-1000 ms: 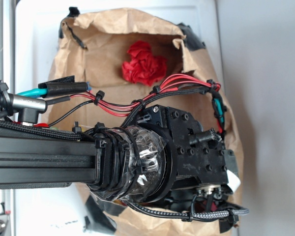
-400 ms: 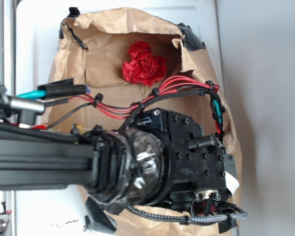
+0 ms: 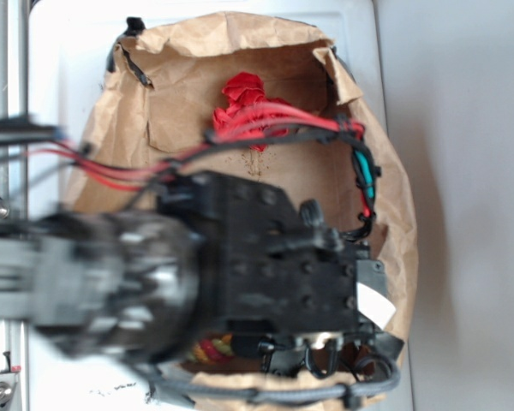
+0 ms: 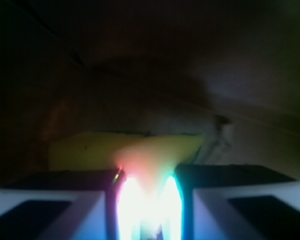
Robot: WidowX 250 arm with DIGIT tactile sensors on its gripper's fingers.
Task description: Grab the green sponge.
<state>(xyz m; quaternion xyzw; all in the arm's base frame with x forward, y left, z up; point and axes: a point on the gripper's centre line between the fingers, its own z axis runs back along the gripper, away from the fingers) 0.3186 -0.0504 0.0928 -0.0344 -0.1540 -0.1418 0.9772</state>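
The soft yellow block of green sponge (image 4: 125,150) lies just ahead of the gripper (image 4: 146,192), whose fingers stand apart and seemingly empty in glare; closing early could nip only its edge.

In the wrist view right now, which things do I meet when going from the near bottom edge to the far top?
Tool with its two pale fingers at the bottom edge → green sponge, a yellow block just beyond them → dark brown paper bag wall behind.
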